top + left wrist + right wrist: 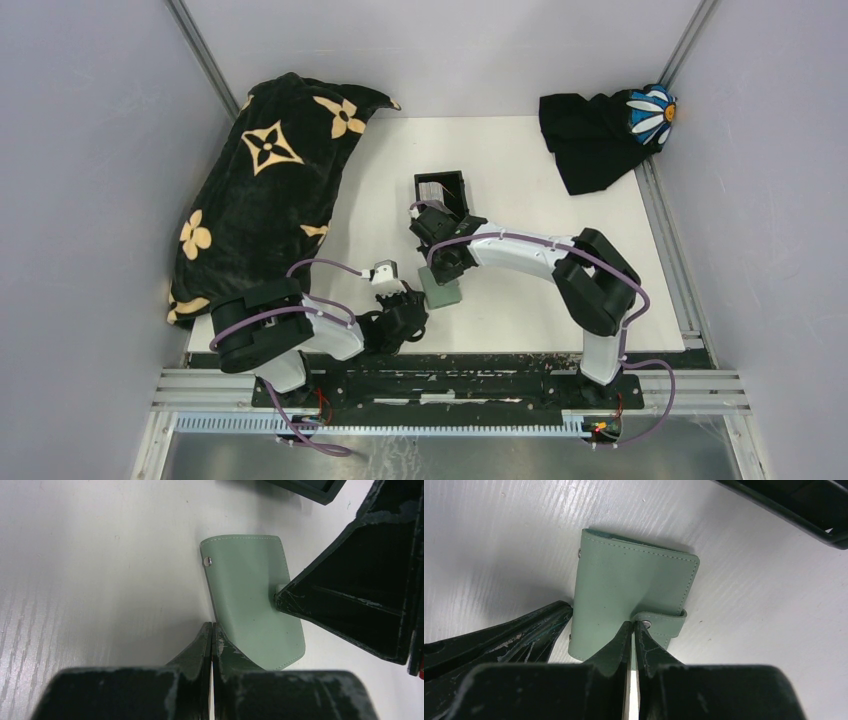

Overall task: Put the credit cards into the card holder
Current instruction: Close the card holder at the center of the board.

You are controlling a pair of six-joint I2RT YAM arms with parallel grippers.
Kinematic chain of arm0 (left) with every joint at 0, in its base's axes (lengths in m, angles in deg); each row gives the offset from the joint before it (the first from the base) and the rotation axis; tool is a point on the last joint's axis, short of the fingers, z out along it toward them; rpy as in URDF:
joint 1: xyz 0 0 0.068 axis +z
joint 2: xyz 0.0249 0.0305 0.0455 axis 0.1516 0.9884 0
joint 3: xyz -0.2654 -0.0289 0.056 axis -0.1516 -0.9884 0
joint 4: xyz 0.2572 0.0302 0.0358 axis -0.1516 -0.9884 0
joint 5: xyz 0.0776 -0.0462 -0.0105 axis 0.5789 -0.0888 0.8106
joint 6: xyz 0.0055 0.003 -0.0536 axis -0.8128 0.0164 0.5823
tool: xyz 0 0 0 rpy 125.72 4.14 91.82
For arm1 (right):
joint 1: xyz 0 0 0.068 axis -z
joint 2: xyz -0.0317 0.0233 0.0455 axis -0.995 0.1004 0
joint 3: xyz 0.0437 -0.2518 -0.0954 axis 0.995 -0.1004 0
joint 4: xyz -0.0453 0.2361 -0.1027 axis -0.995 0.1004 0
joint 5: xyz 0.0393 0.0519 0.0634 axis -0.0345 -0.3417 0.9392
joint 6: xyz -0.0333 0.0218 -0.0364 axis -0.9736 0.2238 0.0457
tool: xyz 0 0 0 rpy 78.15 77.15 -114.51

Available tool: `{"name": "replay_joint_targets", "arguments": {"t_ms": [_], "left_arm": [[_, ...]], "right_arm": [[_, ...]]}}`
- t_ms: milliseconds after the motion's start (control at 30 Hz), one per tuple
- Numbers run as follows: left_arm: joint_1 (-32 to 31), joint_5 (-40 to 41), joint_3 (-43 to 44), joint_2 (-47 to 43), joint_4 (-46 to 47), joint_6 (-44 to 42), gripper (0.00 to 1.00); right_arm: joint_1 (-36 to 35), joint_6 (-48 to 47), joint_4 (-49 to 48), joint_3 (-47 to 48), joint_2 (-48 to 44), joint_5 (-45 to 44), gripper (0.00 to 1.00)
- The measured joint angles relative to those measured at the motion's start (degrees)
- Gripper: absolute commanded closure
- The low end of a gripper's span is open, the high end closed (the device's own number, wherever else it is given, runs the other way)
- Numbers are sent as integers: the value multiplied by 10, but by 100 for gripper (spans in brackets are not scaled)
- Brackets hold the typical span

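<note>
left pincer (212, 627) pressed together, tips at the left edge of the mint-green stitched leather wallet (250, 595) on the white counter (100, 555); right pincer (633, 625) pressed together, tips against its snap strap (664, 622)

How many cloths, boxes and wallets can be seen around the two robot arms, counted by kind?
Cloths: 2 (flowered black blanket, black daisy cloth)
Boxes: 1 (black box)
Wallets: 1 (green wallet)
Total: 4
</note>
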Motion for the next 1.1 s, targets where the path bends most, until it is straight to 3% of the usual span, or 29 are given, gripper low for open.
{"name": "replay_joint_targets", "arguments": {"t_ms": [1100], "left_arm": [[-3, 1, 0, 6, 7, 0, 97]], "right_arm": [[11, 0, -10, 9, 11, -5, 93]]}}
